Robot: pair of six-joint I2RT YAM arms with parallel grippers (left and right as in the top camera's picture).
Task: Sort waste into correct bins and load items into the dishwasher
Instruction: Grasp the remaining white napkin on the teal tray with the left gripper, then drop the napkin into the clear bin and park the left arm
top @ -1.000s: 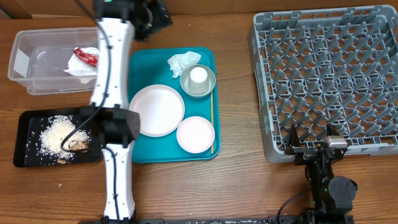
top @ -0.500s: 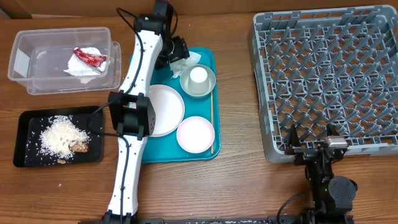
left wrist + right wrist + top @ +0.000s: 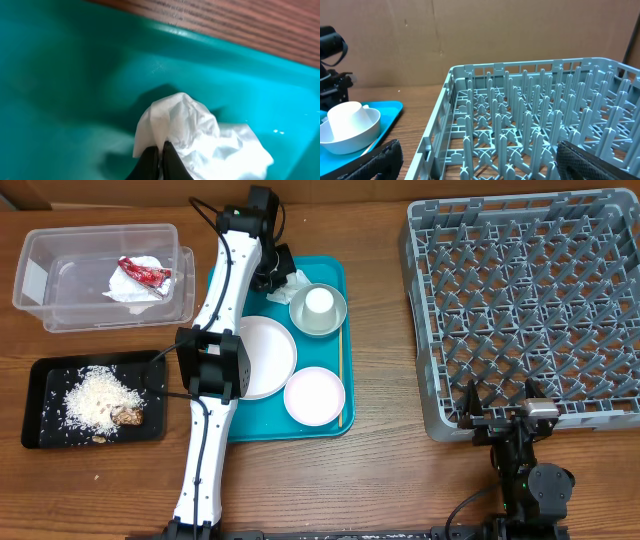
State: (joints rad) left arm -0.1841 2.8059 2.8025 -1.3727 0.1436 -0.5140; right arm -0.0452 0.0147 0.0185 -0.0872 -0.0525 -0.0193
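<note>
Two arms: left gripper point(image 3: 161, 152) pinches the napkin point(image 3: 190, 130) at twelve o'clock on the tray point(image 3: 258, 420); right gripper point(image 3: 500, 408) is spread wide, empty, at six o'clock of the rack point(image 3: 520, 300).

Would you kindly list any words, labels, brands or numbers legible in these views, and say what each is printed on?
No text can be read in any view.
On the red wrapper in the clear tub: any printing is too small to read.
On the white patch at the tub's end wall: possibly a label, too blurred to tell.
</note>
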